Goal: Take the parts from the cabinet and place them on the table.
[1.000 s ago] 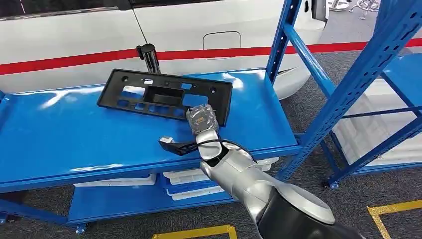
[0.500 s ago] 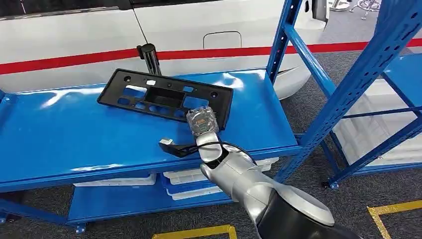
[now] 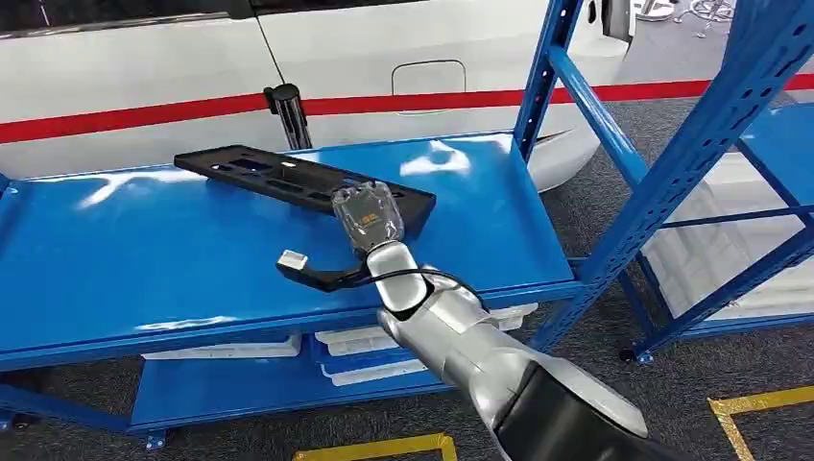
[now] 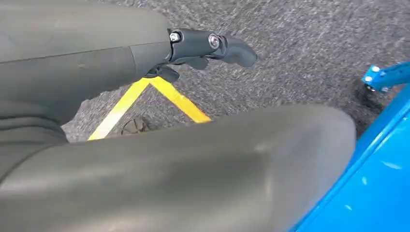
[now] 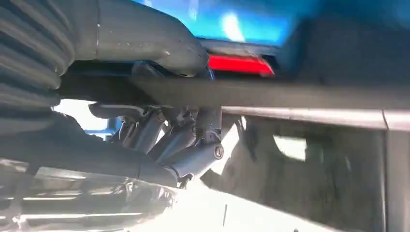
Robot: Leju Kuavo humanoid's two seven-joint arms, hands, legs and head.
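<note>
silver-armed, the right hand (image 3: pixel 366 216) grips the near right end of a long black plastic panel (image 3: pixel 288 180), its fingers (image 5: pixel 193 162) closed around the panel's edge in the right wrist view. the panel stretches away from the hand to its left, low over the blue table (image 3: pixel 144 259); whether its far end rests on the surface i cannot tell. just below the hand, a black bracket with a small white camera sticks out from the wrist over the table's front. beyond the panel stands a black post (image 3: pixel 288 113) against a white car with a red barrier belt stretched in front of it. right of the hand rises the blue cabinet frame (image 3: pixel 662 182). the left hand (image 4: pixel 212 46) hangs over grey carpet with its dark fingers curled, holding nothing.
</note>
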